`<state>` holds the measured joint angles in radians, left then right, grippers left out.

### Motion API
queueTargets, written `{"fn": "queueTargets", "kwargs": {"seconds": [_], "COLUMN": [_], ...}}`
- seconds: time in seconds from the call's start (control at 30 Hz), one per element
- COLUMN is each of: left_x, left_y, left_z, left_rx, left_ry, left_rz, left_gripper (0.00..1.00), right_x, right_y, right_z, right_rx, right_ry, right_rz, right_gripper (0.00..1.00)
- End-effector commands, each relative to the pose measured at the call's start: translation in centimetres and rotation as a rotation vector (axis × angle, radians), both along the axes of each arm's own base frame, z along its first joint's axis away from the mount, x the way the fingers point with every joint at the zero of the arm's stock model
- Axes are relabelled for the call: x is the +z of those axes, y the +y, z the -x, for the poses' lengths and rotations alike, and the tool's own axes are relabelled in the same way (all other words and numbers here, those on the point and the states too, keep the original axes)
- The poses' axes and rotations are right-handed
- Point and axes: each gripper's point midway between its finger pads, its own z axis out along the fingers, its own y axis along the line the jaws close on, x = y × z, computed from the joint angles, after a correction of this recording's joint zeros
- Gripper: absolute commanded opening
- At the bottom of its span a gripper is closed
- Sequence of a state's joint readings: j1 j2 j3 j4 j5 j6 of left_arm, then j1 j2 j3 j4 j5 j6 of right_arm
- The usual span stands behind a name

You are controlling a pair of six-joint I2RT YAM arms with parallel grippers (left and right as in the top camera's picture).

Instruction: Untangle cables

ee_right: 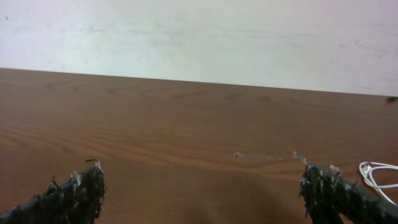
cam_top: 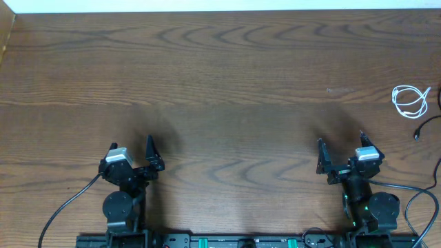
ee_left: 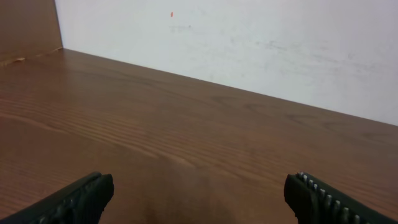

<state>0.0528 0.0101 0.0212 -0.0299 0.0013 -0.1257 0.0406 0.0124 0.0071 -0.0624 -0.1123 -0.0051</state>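
On the brown wood-grain table (cam_top: 220, 69) backed by a white wall (ee_left: 249, 50), the left gripper (cam_top: 131, 145) and right gripper (cam_top: 341, 141) stand wide open and empty, with the white cable (cam_top: 411, 100) at the right edge.

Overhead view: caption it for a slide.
Left gripper and right gripper open; white cable and black cable lie far right, untouched.

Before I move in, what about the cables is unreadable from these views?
- The black cable: overhead shows only a plug end and a short run; the right frame edge cuts off the rest.
- The white cable: overhead, too small to tell whether its loops touch the black cable; in the right wrist view the frame edge cuts it.
- Left wrist view: neither cable in frame.
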Motion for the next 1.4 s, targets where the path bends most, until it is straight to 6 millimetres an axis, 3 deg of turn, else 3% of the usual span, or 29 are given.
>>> {"fn": "queueTargets", "kwargs": {"seconds": [0.0, 0.27, 1.37], "left_x": [-1.7, -1.6, -1.7], "left_y": [-0.9, -4.3, -4.3], "left_z": [0.0, 0.1, 0.1], "left_rx": [-0.036, -0.174, -0.175], "left_ry": [0.051, 0.05, 0.051], "left_rz": [-0.017, -0.02, -0.02], "left_gripper": [0.93, 0.93, 0.93], "right_x": [0.0, 0.0, 0.0], "right_y": [0.4, 0.4, 0.4], "right_z": [0.1, 0.1, 0.1], "right_rx": [0.017, 0.017, 0.017], "right_ry": [-0.004, -0.003, -0.004], "right_rz": [0.011, 0.011, 0.011], "right_gripper": [0.99, 0.99, 0.99]}}
